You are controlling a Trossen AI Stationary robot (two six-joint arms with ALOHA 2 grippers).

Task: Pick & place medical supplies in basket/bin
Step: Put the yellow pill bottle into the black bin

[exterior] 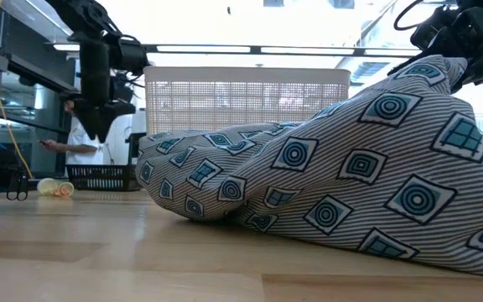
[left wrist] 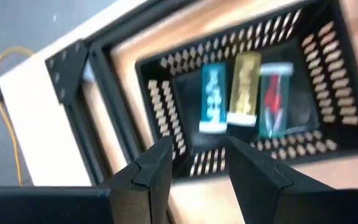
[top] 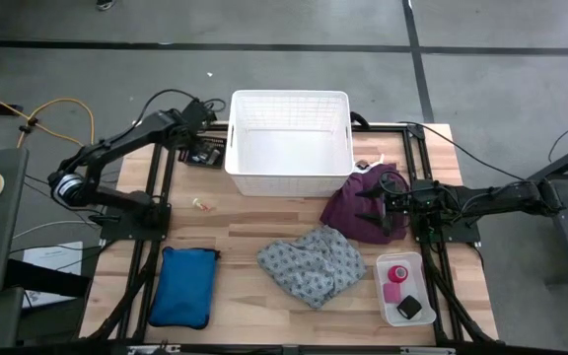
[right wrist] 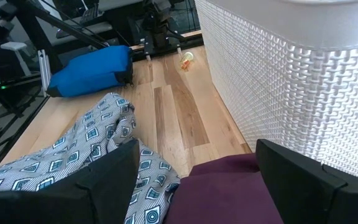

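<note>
My left gripper (left wrist: 197, 177) hangs open with nothing between its fingers, above a small black crate (left wrist: 241, 81) holding three packets, at the table's far left (top: 205, 155). The white basket (top: 289, 143) stands at the far middle. A small clear bottle (top: 202, 204) lies on the wood near the left arm. The purple cloth (top: 358, 207) lies in a heap beside the basket's right end, with my right gripper (right wrist: 197, 180) open over it. The grey patterned cloth (top: 312, 264) lies crumpled at the near middle. A pink tape roll (top: 397, 273) and a small black block (top: 409, 308) sit in a clear tray.
A blue pouch (top: 185, 286) lies at the near left. The clear tray (top: 402, 261) stands at the near right. Black frame rails (top: 156, 187) run along both sides of the table. A person (exterior: 78, 143) stands in the room behind.
</note>
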